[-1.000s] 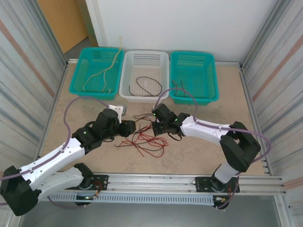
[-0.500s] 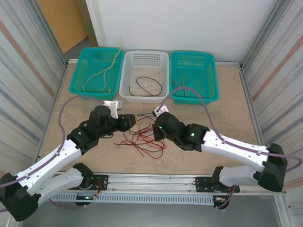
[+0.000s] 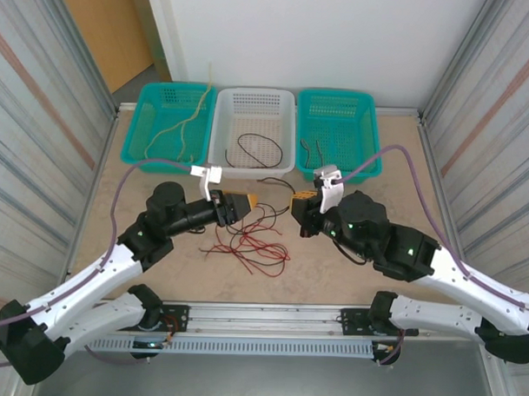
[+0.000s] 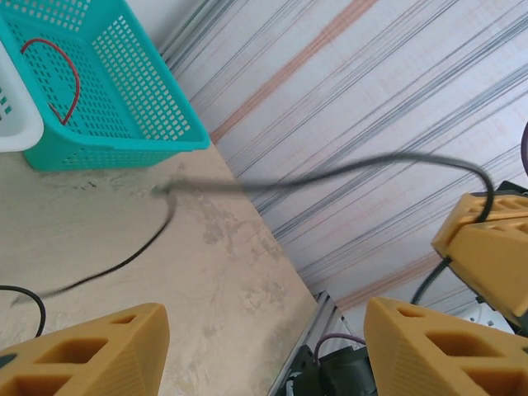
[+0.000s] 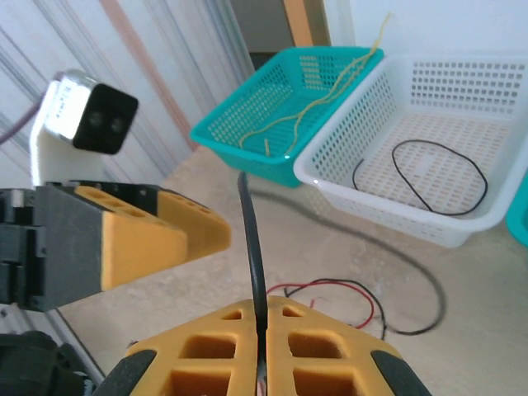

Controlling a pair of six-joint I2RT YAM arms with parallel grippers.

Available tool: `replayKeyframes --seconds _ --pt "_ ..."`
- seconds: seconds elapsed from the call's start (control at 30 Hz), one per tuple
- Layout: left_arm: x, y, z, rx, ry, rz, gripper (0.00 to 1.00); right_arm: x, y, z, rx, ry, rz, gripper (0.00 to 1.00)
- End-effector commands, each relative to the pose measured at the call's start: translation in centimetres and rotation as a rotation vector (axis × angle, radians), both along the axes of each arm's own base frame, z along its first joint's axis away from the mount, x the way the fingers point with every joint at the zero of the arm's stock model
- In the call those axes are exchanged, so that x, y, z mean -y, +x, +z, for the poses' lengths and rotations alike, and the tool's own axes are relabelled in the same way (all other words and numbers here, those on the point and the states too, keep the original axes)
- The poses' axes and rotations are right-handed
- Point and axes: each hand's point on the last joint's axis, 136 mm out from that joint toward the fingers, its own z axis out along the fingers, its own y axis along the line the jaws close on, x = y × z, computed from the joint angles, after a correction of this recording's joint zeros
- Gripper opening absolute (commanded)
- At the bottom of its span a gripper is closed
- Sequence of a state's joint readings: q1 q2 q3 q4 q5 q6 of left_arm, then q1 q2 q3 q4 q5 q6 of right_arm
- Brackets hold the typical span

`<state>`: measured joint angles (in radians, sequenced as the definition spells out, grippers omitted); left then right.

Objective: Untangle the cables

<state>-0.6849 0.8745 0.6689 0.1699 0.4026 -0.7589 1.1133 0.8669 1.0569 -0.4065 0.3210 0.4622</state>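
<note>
Beige speckled table (image 3: 375,263) carries three perforated plastic baskets in a row along its far edge: a left teal basket (image 3: 142,102) toward the far left corner, a white basket (image 3: 222,131) in the middle, and a right teal basket (image 3: 371,132) beside it. Near the table's middle the two black arms' yellow-fingered claws face each other, a little apart. The left gripper (image 3: 238,206) stands wide open, with nothing between its fingers (image 4: 91,346). The right gripper (image 3: 301,205) is pressed together on a thin black cable (image 5: 252,239), which rises from the pinch and trails down onto the table in front of the white basket. A tangle of red cables (image 3: 254,245) mixed with black strands lies on the table between the grippers and slightly nearer the near edge. Yellowish-tan cables (image 3: 176,130) lie in the left teal basket, a black loop (image 3: 259,150) in the white basket, and a short red wire (image 4: 66,66) in the right teal basket.
</note>
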Motion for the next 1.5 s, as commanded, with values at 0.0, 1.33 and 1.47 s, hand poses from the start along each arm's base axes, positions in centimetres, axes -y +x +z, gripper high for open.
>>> replayKeyframes --seconds 0.0,1.33,1.47 --pt "0.4 -0.3 2.4 0.090 -0.019 -0.040 0.65 0.2 -0.9 1.6 0.005 0.043 0.034 0.08" --pt "0.7 -0.1 5.8 0.585 0.359 -0.130 0.42 -2.4 -4.1 4.3 -0.031 0.167 0.259 0.06" --pt "1.0 0.2 5.7 0.581 0.360 -0.131 0.28 -2.4 -4.1 4.3 -0.031 0.172 0.259 0.06"
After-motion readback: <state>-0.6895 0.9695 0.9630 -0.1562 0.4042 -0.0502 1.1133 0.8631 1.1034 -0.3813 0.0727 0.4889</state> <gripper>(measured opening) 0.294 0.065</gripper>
